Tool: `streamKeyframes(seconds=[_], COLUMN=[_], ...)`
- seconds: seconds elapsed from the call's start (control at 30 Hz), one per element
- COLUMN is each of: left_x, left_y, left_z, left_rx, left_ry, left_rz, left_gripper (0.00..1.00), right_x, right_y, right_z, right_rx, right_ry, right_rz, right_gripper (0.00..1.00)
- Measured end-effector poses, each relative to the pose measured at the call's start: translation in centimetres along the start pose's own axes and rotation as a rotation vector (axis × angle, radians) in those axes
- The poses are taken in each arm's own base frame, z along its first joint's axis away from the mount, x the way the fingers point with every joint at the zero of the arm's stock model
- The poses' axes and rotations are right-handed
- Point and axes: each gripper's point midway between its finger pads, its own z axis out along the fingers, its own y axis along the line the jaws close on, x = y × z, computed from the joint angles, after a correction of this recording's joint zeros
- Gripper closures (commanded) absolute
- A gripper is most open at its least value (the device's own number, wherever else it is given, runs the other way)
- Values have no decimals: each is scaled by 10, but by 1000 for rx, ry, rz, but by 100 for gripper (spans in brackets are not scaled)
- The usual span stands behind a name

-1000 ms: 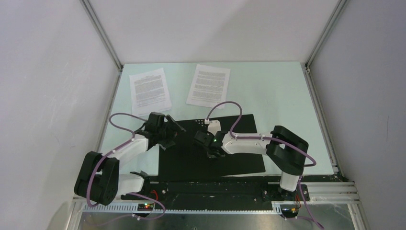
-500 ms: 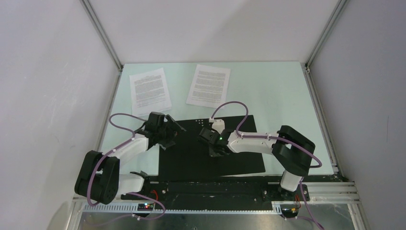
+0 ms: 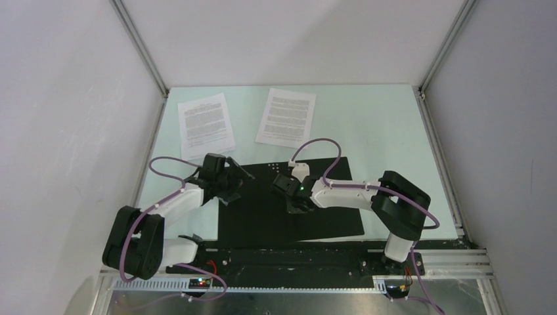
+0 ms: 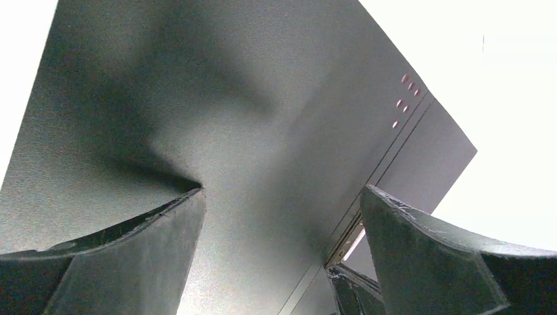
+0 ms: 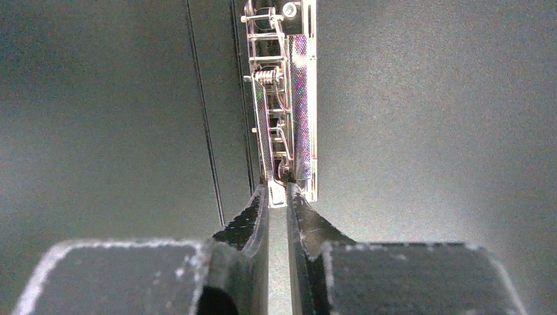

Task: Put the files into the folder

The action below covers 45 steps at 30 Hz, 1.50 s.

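The folder (image 3: pixel 328 216) lies open on the table with its black inside up. Its metal spine clip (image 5: pixel 282 98) runs down the middle. Two files lie on the table behind it, one at the back left (image 3: pixel 205 125) and one at the back centre (image 3: pixel 286 117). My left gripper (image 3: pixel 230 180) is open and empty just above the folder's left cover (image 4: pixel 197 98). My right gripper (image 3: pixel 293 200) is over the spine. In the right wrist view it (image 5: pixel 277 193) is shut on the near end of the clip.
Grey walls with metal corner posts (image 3: pixel 141 49) enclose the pale green table (image 3: pixel 394 131) on three sides. A black rail (image 3: pixel 295 257) with the arm bases runs along the near edge. The clip also shows in the left wrist view (image 4: pixel 348 241).
My right gripper has moved a little to the right, then held still. My left gripper has not moved. The files lie as before.
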Motion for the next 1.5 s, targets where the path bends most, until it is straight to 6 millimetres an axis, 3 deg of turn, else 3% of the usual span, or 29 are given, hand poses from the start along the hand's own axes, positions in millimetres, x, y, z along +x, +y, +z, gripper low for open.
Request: streamKeyframes(seconds=[0.53, 0.77, 0.97, 1.1, 1.17, 1.27, 1.5], left_x=[1, 1, -7, -15, -16, -13, -2], left_y=[-5, -6, -9, -1, 2, 5, 9], left_z=[5, 5, 0, -4, -6, -8, -12], left_rx=[14, 17, 27, -17, -37, -65, -124], left_ry=[13, 14, -28, -74, -84, -85, -37], left_rz=[-42, -47, -15, 32, 62, 125, 282], left_gripper=[1, 0, 0, 0, 0, 0, 0], right_x=[-8, -29, -28, -34, -41, -47, -54], right_y=[-10, -12, -13, -14, -15, -16, -18], right_z=[-4, -28, -27, -29, -32, -36, -39], right_rx=[74, 10, -22, -48, -62, -75, -73], right_ry=[-100, -178, -171, -151, -154, -160, -157], right_rz=[68, 22, -35, -26, -11, -6, -31], right_gripper=[100, 100, 100, 100, 94, 77, 54])
